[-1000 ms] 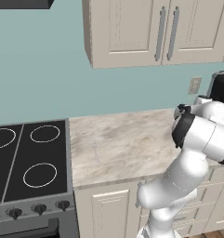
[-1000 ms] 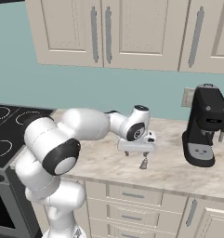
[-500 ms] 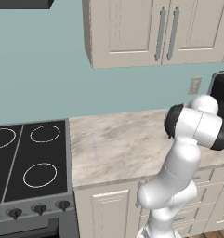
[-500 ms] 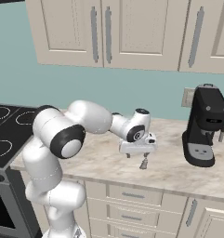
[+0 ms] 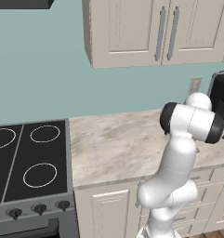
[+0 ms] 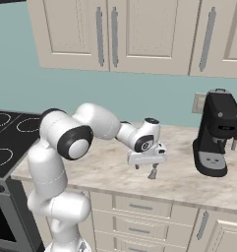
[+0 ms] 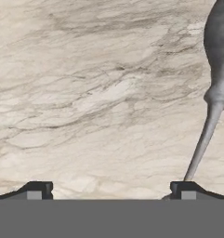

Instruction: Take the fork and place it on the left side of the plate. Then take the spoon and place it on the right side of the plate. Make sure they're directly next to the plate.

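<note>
Here the end effector [image 6: 145, 171] gapes wide and empty over the marble counter [image 6: 115, 170].

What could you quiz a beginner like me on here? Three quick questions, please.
1. True or false: the end effector is shut on something.
2. What stands on the counter by the wall outlet? A) toaster B) black coffee machine C) kettle
3. Fill in: in the hand view, the grey utensil lies on the ___ side.

Key: 1 false, it is open and holds nothing; 2 B; 3 right.
</note>
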You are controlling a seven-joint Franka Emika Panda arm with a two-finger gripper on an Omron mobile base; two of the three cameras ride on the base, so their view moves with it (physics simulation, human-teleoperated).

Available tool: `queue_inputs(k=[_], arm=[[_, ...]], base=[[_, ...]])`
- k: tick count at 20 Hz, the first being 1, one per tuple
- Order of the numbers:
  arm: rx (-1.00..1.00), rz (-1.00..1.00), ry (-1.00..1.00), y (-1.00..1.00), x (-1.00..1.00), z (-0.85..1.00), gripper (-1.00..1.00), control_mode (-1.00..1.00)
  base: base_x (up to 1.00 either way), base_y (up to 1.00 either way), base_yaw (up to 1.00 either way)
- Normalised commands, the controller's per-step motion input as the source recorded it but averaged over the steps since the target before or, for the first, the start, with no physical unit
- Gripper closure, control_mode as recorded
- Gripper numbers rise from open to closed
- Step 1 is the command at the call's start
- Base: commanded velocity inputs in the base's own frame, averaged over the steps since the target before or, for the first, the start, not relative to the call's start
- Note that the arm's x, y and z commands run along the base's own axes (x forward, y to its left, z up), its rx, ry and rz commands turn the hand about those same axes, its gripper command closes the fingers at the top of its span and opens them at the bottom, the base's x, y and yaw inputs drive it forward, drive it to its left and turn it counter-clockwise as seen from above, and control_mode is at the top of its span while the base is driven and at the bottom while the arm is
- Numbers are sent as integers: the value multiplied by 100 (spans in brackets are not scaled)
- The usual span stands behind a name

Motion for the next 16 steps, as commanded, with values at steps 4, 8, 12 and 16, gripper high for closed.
queue_inputs(k=[4, 8, 12, 16], arm=[[0, 0, -4, -28, -8, 5, -100, -100], [0, 0, 0, -16, 5, 5, -100, -100], [2, 2, 0, -6, 31, -1, -100, -100], [4, 5, 0, -8, 36, -12, -100, -100]], base=[[0, 0, 0], [0, 0, 0], [0, 0, 0], [0, 0, 0]])
